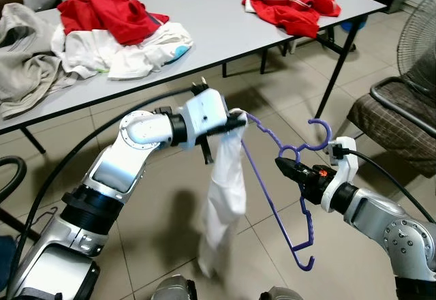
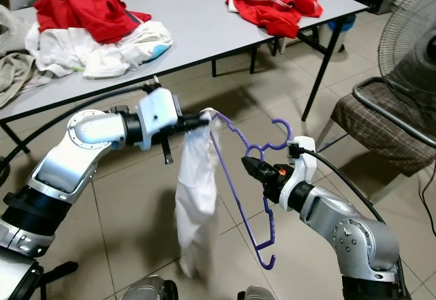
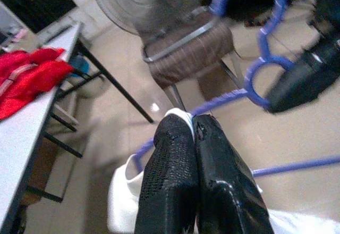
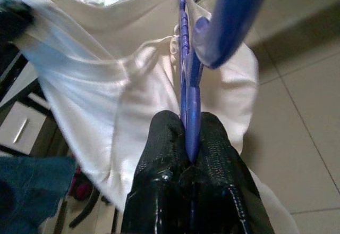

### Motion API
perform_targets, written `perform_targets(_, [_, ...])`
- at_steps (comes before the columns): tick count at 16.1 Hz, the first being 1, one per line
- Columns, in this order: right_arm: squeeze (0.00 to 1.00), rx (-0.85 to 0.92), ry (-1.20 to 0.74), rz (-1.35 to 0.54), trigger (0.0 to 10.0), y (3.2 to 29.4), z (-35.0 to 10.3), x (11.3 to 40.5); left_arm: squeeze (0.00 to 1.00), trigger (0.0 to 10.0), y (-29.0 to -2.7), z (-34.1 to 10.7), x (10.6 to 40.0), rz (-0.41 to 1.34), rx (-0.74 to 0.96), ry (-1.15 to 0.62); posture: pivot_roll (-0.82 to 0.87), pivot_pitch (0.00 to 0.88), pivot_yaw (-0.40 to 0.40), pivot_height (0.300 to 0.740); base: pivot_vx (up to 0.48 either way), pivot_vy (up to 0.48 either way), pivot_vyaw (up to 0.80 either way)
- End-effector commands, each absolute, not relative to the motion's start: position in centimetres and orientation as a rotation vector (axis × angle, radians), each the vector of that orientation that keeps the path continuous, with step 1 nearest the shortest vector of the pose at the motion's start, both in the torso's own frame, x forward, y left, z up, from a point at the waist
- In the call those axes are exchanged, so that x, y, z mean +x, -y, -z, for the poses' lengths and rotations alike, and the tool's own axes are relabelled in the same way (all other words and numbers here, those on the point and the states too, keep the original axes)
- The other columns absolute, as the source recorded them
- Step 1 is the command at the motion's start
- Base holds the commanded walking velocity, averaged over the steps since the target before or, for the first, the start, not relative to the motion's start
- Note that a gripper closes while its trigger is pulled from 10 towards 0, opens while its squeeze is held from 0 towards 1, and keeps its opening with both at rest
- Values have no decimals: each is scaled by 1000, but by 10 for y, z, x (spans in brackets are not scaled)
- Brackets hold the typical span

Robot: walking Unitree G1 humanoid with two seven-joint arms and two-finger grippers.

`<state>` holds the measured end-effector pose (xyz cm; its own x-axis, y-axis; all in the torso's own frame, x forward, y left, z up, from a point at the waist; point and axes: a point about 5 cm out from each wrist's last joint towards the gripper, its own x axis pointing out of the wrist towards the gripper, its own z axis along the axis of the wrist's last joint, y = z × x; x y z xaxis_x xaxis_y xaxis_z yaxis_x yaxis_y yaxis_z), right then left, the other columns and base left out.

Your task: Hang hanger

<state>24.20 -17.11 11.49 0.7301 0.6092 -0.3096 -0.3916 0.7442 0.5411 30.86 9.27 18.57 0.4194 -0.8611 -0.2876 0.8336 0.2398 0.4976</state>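
A purple plastic hanger (image 1: pixel 276 177) hangs in mid-air over the floor, its hook (image 1: pixel 320 131) pointing up. My right gripper (image 1: pixel 289 167) is shut on the hanger just under the hook, and its fingers (image 4: pixel 180 154) pinch the purple bar. A white garment (image 1: pixel 225 191) drapes down from the hanger's left end. My left gripper (image 1: pixel 235 124) is shut on the top of that white garment (image 3: pixel 178 118), right at the hanger's shoulder tip.
A long grey table (image 1: pixel 204 13) stands behind, with a pile of red, white and beige clothes (image 1: pixel 95 34) and a red garment (image 1: pixel 293 0). A chair (image 1: pixel 395 119) and a standing fan (image 1: pixel 419 34) are at the right. The floor is tiled.
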Motion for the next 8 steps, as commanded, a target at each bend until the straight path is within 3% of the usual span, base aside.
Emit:
perform_targets(1, [0, 444, -459, -620, 10000, 168, -124, 241, 0, 0, -93, -184, 305, 1186, 721, 49, -137, 0, 36, 740, 0, 0, 0])
perform_targets(2, [0, 435, -461, -656, 10000, 166, -127, 239, 0, 0, -94, -181, 306, 1190, 757, 43, -140, 0, 37, 740, 0, 0, 0])
perform_targets(6, [0, -29, -581, -651, 10000, 179, -108, 236, 0, 0, -93, -181, 303, 1243, 793, 52, -140, 0, 37, 740, 0, 0, 0])
perform_targets(8, [0, -144, -555, -641, 10000, 184, -112, 240, 0, 0, -95, -178, 300, 1267, 794, 33, -140, 0, 37, 740, 0, 0, 0])
